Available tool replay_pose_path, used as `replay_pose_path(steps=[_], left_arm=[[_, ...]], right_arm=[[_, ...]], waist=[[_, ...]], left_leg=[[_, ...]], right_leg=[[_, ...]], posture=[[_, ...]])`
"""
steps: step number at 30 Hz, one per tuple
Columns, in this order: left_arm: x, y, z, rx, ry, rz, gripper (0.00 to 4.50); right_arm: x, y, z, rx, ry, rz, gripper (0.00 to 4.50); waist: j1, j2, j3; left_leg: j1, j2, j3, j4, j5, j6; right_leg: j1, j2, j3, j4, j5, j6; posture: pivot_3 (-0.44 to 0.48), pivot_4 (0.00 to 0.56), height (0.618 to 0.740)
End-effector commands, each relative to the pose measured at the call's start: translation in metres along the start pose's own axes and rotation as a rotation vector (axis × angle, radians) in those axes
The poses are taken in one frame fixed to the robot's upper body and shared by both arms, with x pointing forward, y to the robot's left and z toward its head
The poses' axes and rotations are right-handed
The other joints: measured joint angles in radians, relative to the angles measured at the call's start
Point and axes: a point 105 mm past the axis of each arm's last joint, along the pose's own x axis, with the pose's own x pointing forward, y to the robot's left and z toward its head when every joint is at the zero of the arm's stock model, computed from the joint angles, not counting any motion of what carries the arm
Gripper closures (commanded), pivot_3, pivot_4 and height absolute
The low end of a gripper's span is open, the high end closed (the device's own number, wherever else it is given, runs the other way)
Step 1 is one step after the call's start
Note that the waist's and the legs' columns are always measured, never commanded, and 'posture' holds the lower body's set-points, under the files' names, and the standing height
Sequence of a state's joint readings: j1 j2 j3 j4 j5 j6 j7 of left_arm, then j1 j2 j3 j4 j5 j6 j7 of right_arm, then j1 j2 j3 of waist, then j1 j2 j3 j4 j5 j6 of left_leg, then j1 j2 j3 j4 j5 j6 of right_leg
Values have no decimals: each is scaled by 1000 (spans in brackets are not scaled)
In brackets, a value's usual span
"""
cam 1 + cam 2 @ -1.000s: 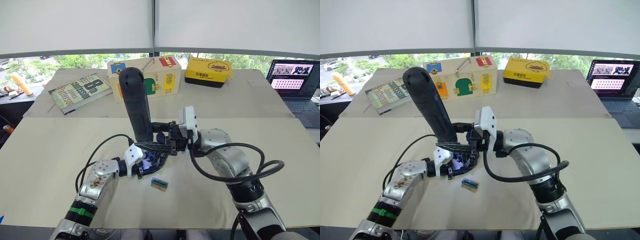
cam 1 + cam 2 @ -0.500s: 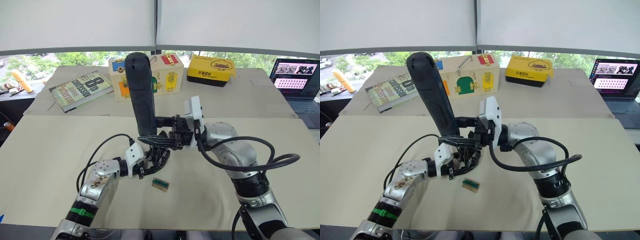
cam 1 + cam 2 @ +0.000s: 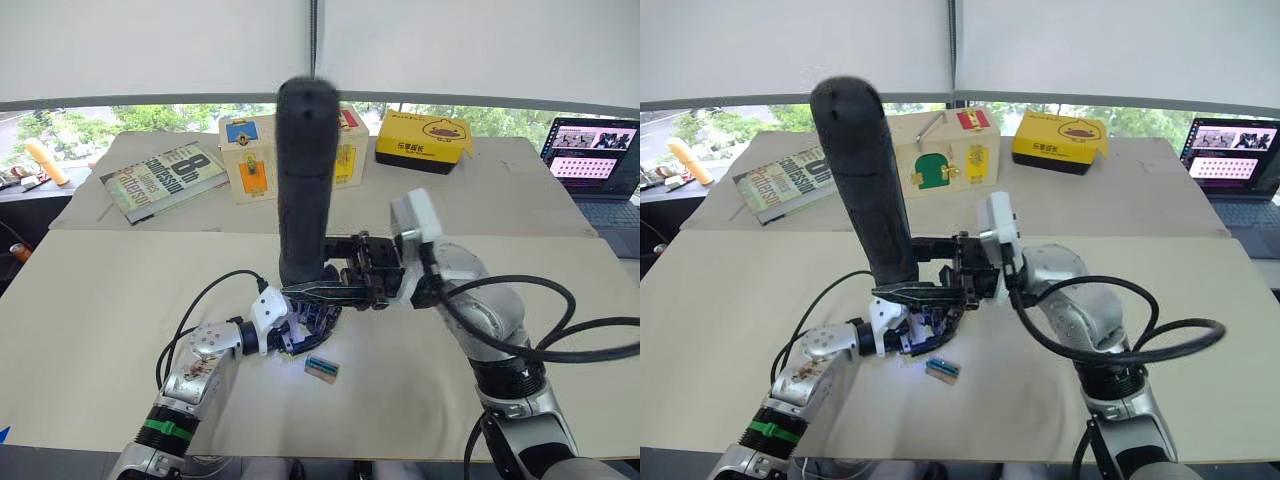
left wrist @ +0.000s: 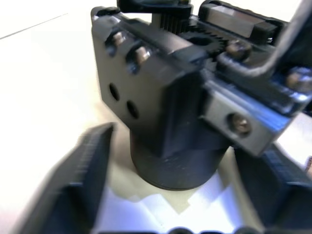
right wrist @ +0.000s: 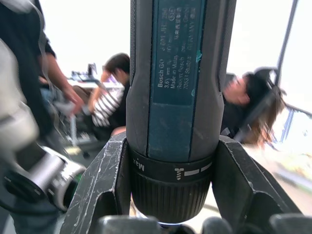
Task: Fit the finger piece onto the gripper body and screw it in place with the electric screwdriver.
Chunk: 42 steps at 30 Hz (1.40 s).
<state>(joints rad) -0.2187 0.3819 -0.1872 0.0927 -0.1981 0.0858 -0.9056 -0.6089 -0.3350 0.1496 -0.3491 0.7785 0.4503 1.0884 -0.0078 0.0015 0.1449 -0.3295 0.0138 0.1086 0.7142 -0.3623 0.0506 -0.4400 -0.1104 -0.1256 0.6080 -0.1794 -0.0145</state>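
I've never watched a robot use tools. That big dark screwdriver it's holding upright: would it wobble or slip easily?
Probably top-heavy: the screwdriver rises tall above the right gripper, which clamps it near the bottom. Its smooth round body might twist in the jaws. It looks rigid, so bending seems unlikely.

The electric screwdriver [image 5: 178,97], clamped between the right gripper's [image 5: 170,195] fingers, carries a label reading "Bosch GO", then "3,6" and "Made in", the rest too small. On the collar just above the fingers stands "Max". Well beyond the grippers, a book [image 3: 163,178] shows a large "8".
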Motion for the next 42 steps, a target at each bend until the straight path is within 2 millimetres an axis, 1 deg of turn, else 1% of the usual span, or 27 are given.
replay_pose_path(steps=[1,3,5,6,7,8,9,10,11,12,13,15,16,17,19,22,24,26,30,34,40,41,42], left_arm=[[-22,5,-28,-60,93,59,29],[-34,7,-24,-72,69,68,29],[-63,7,-22,-71,65,47,29],[-72,7,-21,-64,69,46,29],[-84,10,-21,-58,77,57,29],[-91,12,-21,-55,81,68,29],[-101,14,-18,-51,73,72,29],[-108,15,-15,-47,66,73,29],[-117,13,-5,-22,29,42,29],[-126,9,6,10,-9,-6,29],[-132,5,14,33,-33,-42,29],[-142,3,24,44,-37,-81,29],[-147,3,27,35,-25,-95,29],[-151,4,30,31,-15,-107,29],[-155,5,37,24,-16,-120,29],[-156,3,45,18,-31,-144,29],[-155,0,46,5,-27,-160,29],[-155,0,46,-5,-20,-159,29],[-157,1,44,-23,-8,-144,29],[-159,1,35,-33,16,-124,29],[-162,2,32,-30,54,-109,29],[-162,3,32,-21,60,-104,0],[-162,4,32,-11,64,-94,0]], right_arm=[[-1,13,31,-38,-68,52,2603],[-5,15,42,-25,-71,36,2603],[-26,8,59,16,-11,-54,2603],[-33,7,65,33,13,-83,2603],[-44,5,67,62,74,-124,2603],[-51,5,68,85,112,-147,2603],[-63,5,69,127,175,-183,2603],[-70,6,70,157,215,-207,2603],[-88,2,63,194,341,-298,2603],[-110,-2,57,229,475,-406,2603],[-125,-4,54,249,564,-479,2603],[-166,-8,47,357,764,-691,2603],[-184,-4,44,403,875,-766,2603],[-201,2,41,441,982,-819,2603],[-227,13,33,504,1152,-885,2603],[-256,26,19,564,1318,-926,2603],[-271,30,9,594,1356,-934,2603],[-284,31,3,615,1377,-951,2603],[-304,34,-5,644,1416,-978,2603],[-311,34,-16,658,1430,-957,2603],[-321,33,-16,661,1443,-951,2603],[-323,31,-15,649,1441,-964,1802],[-325,30,-14,646,1439,-968,1541]], waist=[[-4,0,0],[-11,0,1],[-17,-1,4],[-19,-1,4],[-17,0,5],[-13,0,5],[-10,0,5],[-7,1,6],[-6,1,7],[-4,1,7],[-3,1,8],[-1,0,9],[4,-1,10],[8,0,11],[15,2,12],[13,2,12],[8,2,12],[5,3,14],[1,5,16],[-4,5,16],[-4,6,17],[-4,6,17],[-4,6,17]], left_leg=[[0,0,0,0,0,0],[0,0,0,0,0,0],[0,0,0,-1,0,-1],[-2,1,0,-1,0,-1],[-4,1,0,-1,0,-1],[-6,1,0,-1,0,-1],[-8,0,1,-2,1,-2],[-8,0,1,-2,1,-2],[-9,0,1,-2,1,-2],[-10,0,1,-2,1,-2],[-11,1,2,-2,1,-2],[-17,0,2,-1,1,-1],[-18,0,2,2,0,-1],[-19,0,2,2,0,0],[-23,0,1,4,0,0],[-23,0,1,2,0,0],[-23,0,2,2,0,0],[-23,0,4,2,0,0],[-22,-1,7,3,0,-1],[-20,-1,7,3,1,-2],[-19,0,7,3,2,-4],[-19,0,7,4,2,-4],[-19,0,7,4,2,-4]], right_leg=[[0,0,0,0,0,0],[-1,0,1,0,0,0],[-2,0,2,0,0,-1],[-5,-1,2,1,-1,-1],[-7,-1,2,1,-1,-1],[-11,-2,2,2,-1,-2],[-13,-2,2,1,-1,-2],[-14,-2,2,2,-1,-3],[-15,-2,2,2,-1,-3],[-16,-1,2,1,-1,-3],[-16,-1,2,1,-1,-3],[-19,-2,1,0,-1,-3],[-19,-2,1,0,-1,-3],[-19,-2,0,-1,-1,-2],[-21,-3,1,-2,-1,-1],[-21,-1,1,-4,-1,0],[-21,2,0,-3,-2,1],[-21,3,-2,-3,-2,2],[-21,8,-1,-2,-2,3],[-20,10,1,-1,-2,4],[-20,11,3,2,-2,3],[-20,11,3,2,-2,3],[-20,11,3,2,-2,3]], posture=[[0,150,740],[0,150,740],[0,150,740],[0,150,740],[0,150,740],[0,150,740],[0,150,740],[0,150,740],[0,150,740],[0,150,740],[0,150,740],[0,150,740],[0,150,740],[0,150,740],[0,150,740],[0,150,740],[0,150,740],[0,150,740],[0,150,740],[0,150,740],[0,150,740],[0,150,740],[0,150,740]])
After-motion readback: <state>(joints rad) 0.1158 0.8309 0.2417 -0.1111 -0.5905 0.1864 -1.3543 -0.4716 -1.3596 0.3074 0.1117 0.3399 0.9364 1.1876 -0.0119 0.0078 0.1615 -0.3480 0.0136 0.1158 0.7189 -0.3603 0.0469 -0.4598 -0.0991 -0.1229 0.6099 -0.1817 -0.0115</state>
